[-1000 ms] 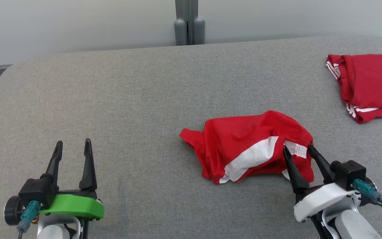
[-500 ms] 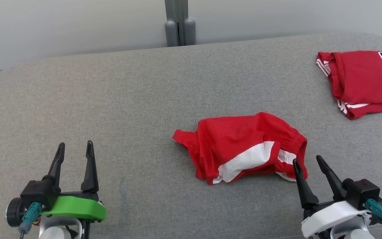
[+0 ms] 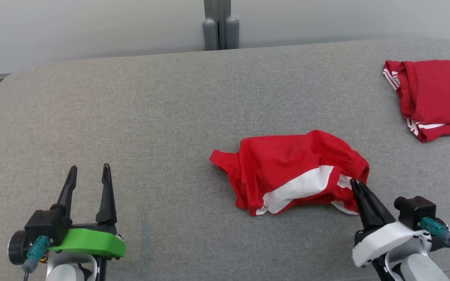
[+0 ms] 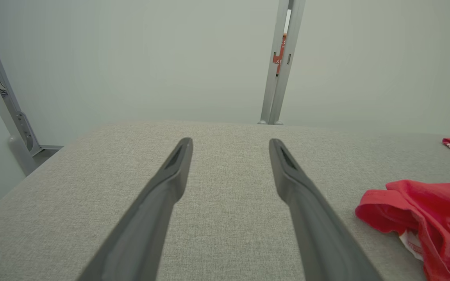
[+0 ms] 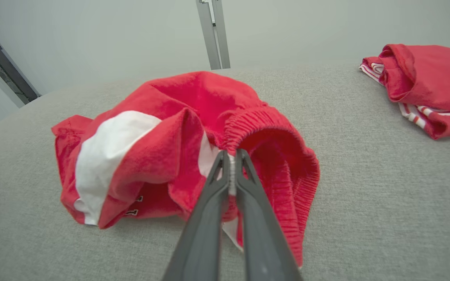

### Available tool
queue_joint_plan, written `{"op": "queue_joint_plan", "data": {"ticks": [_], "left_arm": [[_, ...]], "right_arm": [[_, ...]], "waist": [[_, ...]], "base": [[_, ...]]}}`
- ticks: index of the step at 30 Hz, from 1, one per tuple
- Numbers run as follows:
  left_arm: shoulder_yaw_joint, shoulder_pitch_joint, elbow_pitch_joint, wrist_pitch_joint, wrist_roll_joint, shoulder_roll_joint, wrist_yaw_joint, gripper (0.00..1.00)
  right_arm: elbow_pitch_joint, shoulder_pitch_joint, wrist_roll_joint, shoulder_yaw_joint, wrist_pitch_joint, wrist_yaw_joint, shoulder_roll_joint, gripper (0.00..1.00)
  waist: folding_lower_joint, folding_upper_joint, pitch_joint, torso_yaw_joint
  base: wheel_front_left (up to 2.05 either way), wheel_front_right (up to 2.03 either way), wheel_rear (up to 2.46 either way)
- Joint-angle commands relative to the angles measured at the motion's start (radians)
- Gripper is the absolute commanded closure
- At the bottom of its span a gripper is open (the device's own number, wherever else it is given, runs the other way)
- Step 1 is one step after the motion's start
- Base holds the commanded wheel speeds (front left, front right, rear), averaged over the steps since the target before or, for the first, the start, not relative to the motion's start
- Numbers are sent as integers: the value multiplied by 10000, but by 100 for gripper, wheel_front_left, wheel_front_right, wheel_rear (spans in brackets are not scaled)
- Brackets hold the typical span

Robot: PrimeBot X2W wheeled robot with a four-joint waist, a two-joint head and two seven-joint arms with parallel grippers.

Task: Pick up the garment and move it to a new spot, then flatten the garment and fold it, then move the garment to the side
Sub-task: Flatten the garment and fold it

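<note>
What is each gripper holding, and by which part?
The right gripper is shut on the shorts at the elastic waistband; the left gripper is open, holding nothing.

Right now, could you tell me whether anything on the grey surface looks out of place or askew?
The red shorts lie crumpled mid-surface, their white stripe twisted and the waistband bunched where the right gripper has its jaws shut on it. The red jersey at the far right looks neatly folded.

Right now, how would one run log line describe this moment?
right gripper: jaws shut on elastic edge of crumpled red-and-white cloth garment | left gripper: jaws open, empty | garment: on grey fabric surface
</note>
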Motion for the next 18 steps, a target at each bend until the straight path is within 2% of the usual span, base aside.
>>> {"op": "queue_joint_plan", "data": {"ticks": [1, 6, 10, 12, 13, 18], "left_arm": [[25, 20, -5, -1, -73, 51, -34, 0], [-5, 96, -23, -1, -79, 8, -34, 0], [-1, 114, -14, -1, -108, 1, -34, 0], [-22, 119, 17, -1, -111, 5, -34, 0], [-16, 114, 29, -1, -110, 7, -34, 0], [-32, 32, 54, -1, -94, 26, -35, 0]], "right_arm": [[-139, -49, 24, -164, -100, -19, -90, 100], [-1474, 935, 354, -1144, -163, -19, -34, 100], [-2150, 1738, 711, -1431, 197, -19, 57, 100], [-2377, 1932, 676, -1616, 223, -20, 0, 25], [-2500, 2006, 671, -1685, 198, -19, 64, 0], [-3286, 2086, 338, -2125, -20, -19, 260, 0]], "waist": [[0, -1, -11, -44], [0, -1, -14, -202], [0, -1, 31, -368], [0, -1, 32, -446], [0, -1, 27, -484], [0, -1, -23, -608]], "base": [[0, 0, 0], [0, 0, 0], [0, 0, 0], [0, 0, 0], [0, 0, 0], [0, 0, 0]]}}
